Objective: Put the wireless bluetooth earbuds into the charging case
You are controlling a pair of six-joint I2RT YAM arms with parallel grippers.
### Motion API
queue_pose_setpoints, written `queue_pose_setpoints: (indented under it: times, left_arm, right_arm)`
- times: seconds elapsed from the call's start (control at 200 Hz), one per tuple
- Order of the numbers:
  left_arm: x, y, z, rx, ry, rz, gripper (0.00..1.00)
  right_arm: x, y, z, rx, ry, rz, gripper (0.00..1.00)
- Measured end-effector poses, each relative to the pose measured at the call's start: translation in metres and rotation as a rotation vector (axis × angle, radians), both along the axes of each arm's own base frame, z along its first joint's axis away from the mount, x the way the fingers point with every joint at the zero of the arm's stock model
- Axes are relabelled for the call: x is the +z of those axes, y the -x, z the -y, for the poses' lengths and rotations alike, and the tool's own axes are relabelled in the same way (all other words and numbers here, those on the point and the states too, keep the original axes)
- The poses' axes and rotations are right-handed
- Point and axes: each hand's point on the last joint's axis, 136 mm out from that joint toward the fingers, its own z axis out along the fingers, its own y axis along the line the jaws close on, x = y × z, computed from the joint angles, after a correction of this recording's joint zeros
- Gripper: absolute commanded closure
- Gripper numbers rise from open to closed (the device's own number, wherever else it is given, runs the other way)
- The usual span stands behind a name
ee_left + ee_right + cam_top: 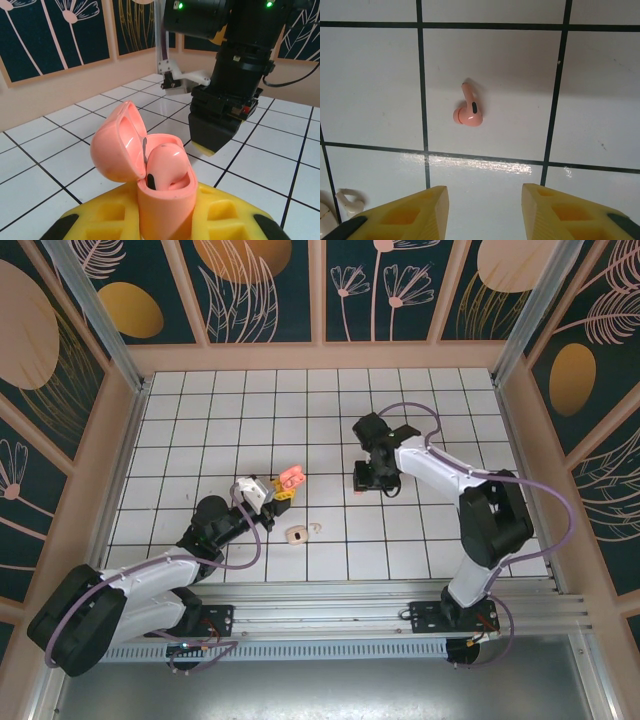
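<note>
- Left wrist view, foreground: the left gripper [165,222] is seen clamped on the base of the pink charging case [165,202]. The case is held upright, its lid hinged back to the left.
- Inside the case, one coral-pink seated earbud [164,167] is lodged in a well.
- Behind the case, the right gripper [214,142] is pointed down at the tiled table [45,165].
- Right wrist view: its yellow fingers [405,215] are parted, with nothing held between them. The loose earbud [468,111] lies on a white tile just beyond, untouched.
- Top view: a cream case [298,534] is shown on the table near the left gripper, apart from it.
</note>
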Motion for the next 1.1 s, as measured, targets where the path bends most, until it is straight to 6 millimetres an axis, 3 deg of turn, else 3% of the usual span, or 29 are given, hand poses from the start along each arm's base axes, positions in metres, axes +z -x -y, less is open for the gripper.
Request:
queue_pose_setpoints:
  times: [0.571,0.866,1.101]
  left_arm:
    - [0.001,-0.002,-0.004,0.023,0.004,0.002,0.99]
    - [-0.002,-0.002,-0.003,0.024,0.000,-0.004,0.99]
    - [-0.002,-0.002,-0.003,0.024,-0.001,-0.004,0.99]
  right_arm:
    - [-0.032,-0.011,-0.008,0.060,0.052,-0.069,0.54]
    - [-0.020,-0.045,-0.034,0.137,-0.003,0.008,0.56]
    - [-0.040,-0.049,-0.046,0.180,-0.029,-0.028,0.57]
